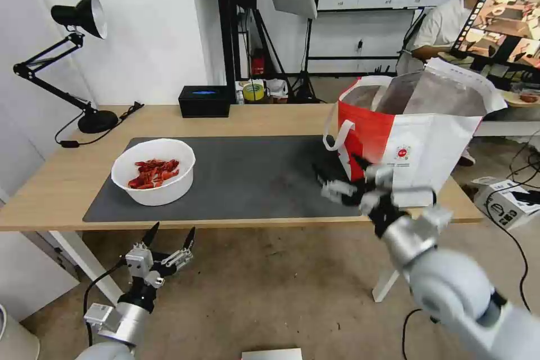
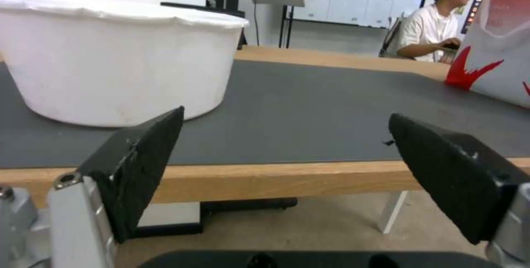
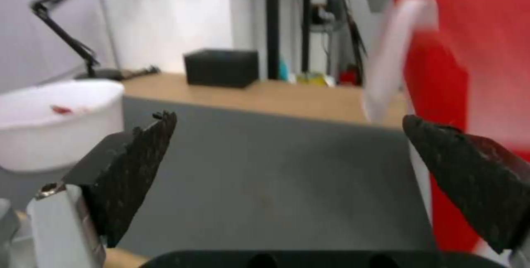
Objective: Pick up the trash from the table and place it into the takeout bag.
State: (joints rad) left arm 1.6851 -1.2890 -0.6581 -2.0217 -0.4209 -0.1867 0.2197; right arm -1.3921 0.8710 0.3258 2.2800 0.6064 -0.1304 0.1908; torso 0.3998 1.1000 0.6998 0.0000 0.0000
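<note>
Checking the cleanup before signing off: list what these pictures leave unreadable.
- Inside of the takeout bag, head view: its own walls hide whatever lies in it.
- Right tool, head view: motion-blurred in front of the bag; the right wrist view shows it open.
- Bowl contents, left wrist view: the bowl's own wall hides them; the head view shows red shells.
- Bag logo text, head view: too small to read.
- Left tool: open, below the table edge.

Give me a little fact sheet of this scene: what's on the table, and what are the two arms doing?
Trash left: white bowl of red shells, on the dark mat
Takeout bag: upright at the table's right end, mouth open
Left gripper: below the table's front edge, jaws open, empty
Right gripper: over the mat beside the bag, jaws open, empty
Other items: black box, desk lamp at the back
</note>
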